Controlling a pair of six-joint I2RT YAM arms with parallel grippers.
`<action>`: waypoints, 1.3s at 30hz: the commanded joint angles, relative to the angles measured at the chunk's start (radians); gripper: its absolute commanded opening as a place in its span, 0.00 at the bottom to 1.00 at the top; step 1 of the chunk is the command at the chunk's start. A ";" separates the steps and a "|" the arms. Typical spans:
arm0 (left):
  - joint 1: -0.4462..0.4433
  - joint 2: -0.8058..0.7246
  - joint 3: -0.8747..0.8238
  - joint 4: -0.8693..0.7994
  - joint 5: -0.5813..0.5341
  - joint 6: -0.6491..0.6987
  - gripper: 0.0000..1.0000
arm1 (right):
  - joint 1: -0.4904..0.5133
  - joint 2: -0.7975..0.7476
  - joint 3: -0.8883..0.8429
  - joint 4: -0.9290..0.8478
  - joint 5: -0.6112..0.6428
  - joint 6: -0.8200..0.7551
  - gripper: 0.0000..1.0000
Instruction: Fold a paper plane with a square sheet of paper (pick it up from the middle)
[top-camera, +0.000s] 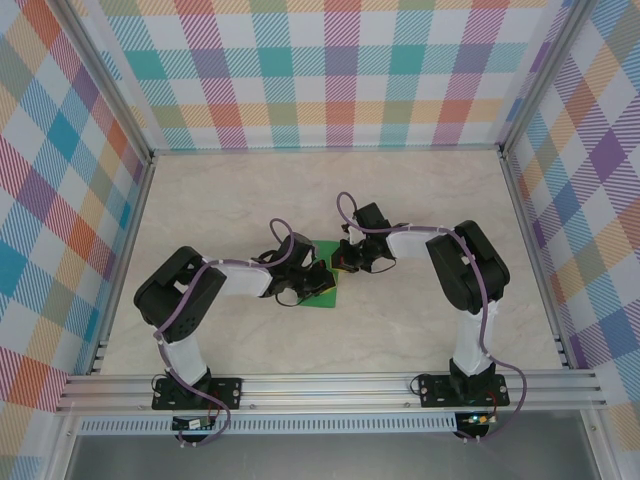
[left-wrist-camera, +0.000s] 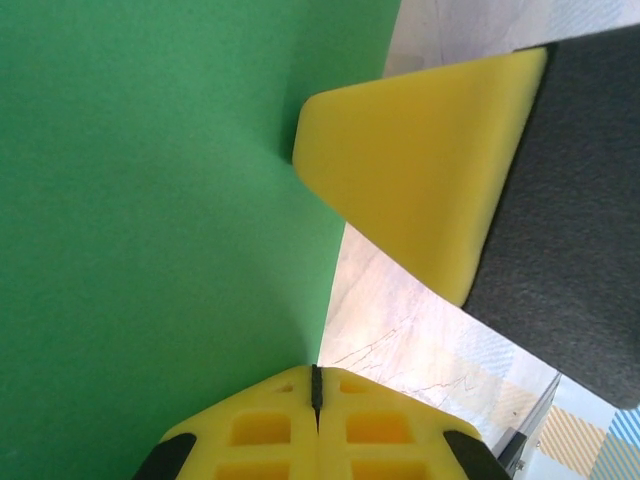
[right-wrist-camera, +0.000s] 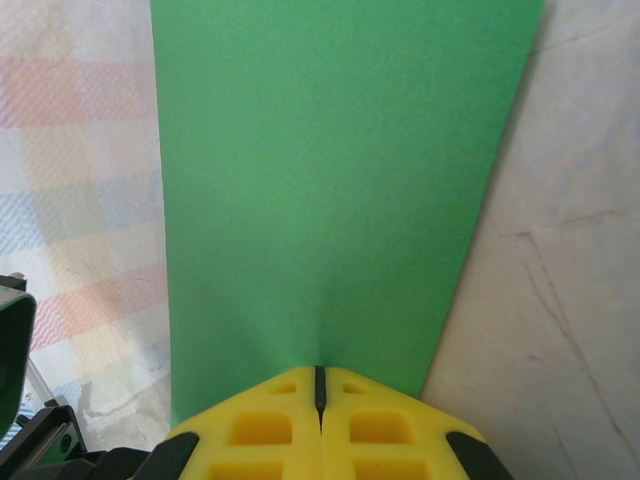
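The square sheet of paper (top-camera: 326, 298), bright green, lies mid-table between my two arms. In the left wrist view the sheet (left-wrist-camera: 150, 200) covers the left side, and its right edge runs straight into the seam of my left gripper (left-wrist-camera: 317, 372), whose yellow fingers are shut on that edge. A yellow finger of the other gripper (left-wrist-camera: 420, 170) touches the paper from the upper right. In the right wrist view the sheet (right-wrist-camera: 330, 170) stretches ahead as a tall strip and puckers into my right gripper (right-wrist-camera: 320, 372), which is shut on it. From above, my left gripper (top-camera: 318, 280) and my right gripper (top-camera: 342, 262) nearly meet over the paper.
The pale marbled tabletop (top-camera: 250, 200) is bare around the paper. Plaid walls (top-camera: 340, 70) close the back and both sides. An aluminium rail (top-camera: 330, 385) runs along the near edge by the arm bases.
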 joint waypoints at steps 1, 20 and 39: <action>-0.018 0.011 0.025 0.008 0.006 -0.004 0.00 | -0.003 0.017 -0.004 0.009 -0.015 0.001 0.00; -0.032 0.008 -0.037 -0.215 -0.057 0.010 0.00 | -0.085 0.074 0.108 -0.012 -0.024 -0.024 0.00; -0.034 -0.002 0.047 -0.176 -0.063 0.063 0.00 | -0.116 -0.050 0.121 -0.042 -0.050 -0.015 0.00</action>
